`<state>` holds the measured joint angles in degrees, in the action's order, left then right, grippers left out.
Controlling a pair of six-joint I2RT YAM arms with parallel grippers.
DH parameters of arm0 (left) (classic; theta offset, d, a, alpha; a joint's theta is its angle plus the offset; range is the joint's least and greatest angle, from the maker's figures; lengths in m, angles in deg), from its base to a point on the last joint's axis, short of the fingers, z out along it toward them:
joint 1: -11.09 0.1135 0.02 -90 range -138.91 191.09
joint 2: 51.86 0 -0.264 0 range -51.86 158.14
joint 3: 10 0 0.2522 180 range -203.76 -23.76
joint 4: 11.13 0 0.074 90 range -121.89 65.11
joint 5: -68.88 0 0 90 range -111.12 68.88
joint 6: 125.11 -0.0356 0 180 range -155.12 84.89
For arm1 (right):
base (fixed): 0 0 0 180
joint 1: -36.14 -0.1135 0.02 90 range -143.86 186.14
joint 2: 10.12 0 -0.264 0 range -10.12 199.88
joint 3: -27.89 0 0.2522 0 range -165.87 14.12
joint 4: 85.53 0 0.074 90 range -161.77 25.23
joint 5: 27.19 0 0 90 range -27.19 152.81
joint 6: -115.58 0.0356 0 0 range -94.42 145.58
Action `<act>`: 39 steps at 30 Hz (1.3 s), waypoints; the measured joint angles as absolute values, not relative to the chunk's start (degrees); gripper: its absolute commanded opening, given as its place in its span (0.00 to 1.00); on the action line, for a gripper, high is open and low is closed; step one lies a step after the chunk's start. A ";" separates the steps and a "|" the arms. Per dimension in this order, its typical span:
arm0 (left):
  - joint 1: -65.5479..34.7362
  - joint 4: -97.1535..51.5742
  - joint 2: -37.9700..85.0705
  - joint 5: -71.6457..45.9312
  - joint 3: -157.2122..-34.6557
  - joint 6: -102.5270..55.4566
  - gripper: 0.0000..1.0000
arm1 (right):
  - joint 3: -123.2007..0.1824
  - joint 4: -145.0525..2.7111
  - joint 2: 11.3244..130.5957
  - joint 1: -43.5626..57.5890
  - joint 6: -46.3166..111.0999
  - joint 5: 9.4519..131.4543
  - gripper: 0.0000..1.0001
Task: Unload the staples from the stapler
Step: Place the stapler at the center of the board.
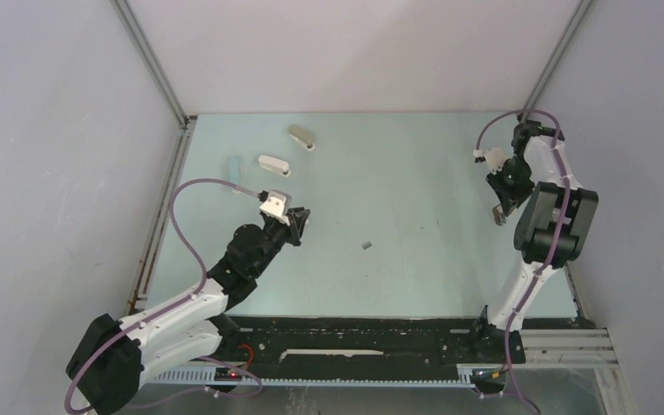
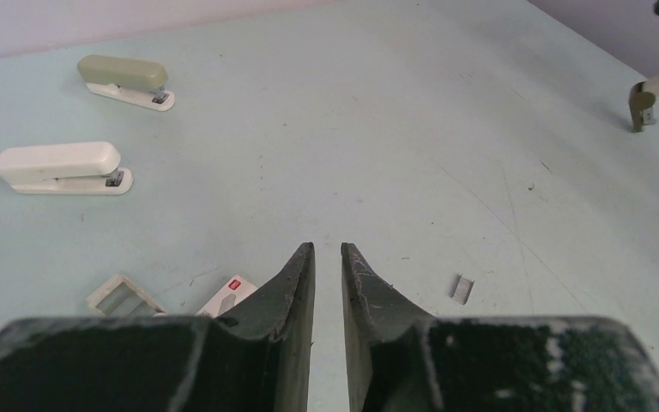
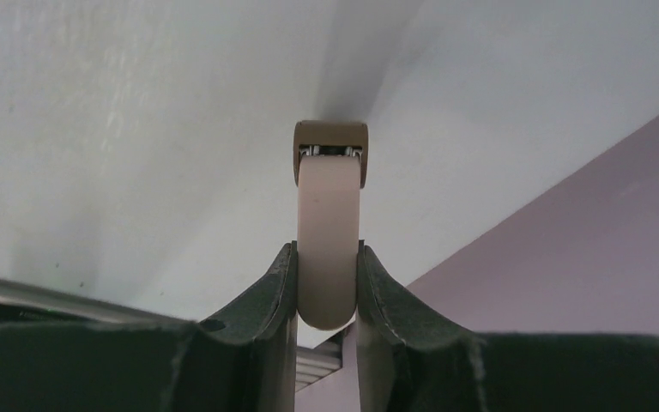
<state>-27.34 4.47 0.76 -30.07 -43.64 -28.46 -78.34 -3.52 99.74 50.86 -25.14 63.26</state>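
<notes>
Against the right edge of the desk (image 1: 450, 285), my right gripper (image 3: 327, 253) clamps the raised stapler (image 3: 329, 215), seen only end-on, while my left gripper (image 2: 327, 249), narrowly parted and empty, hangs over open desk near the staples (image 2: 462, 287), a small grey strip.

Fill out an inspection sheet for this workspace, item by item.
Surface: pale green table, faint scuffs.
Job's things: brown-and-cream stapler held up at the right; staple strip lying loose mid-table.
Clutter: olive stapler, white stapler, open box tray, white printed box.
Grippers: left gripper narrowly parted, empty; right gripper clamped on the brown-and-cream stapler.
Cables: purple cables loop along both arms.
Surroundings: white panels, metal frame posts.
</notes>
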 measured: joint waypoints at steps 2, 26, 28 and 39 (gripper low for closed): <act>-27.34 4.21 -0.28 -30.35 -43.10 -28.20 0.23 | -80.55 -4.30 102.76 50.01 -24.55 62.78 0.00; -27.34 2.74 -4.00 -33.00 -42.42 -27.43 0.26 | -81.44 -23.34 110.30 43.65 -12.49 69.07 0.07; -27.34 2.61 -4.22 -33.04 -42.42 -27.39 0.30 | -79.08 -25.35 108.86 43.84 -11.48 69.42 0.17; -27.32 0.78 -7.96 -34.03 -42.42 -25.49 0.63 | -72.05 -30.95 104.42 45.11 -7.11 72.66 0.68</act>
<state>-27.32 0.78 -7.96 -34.03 -42.42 -25.49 -72.05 -30.95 104.42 45.11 -7.11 72.66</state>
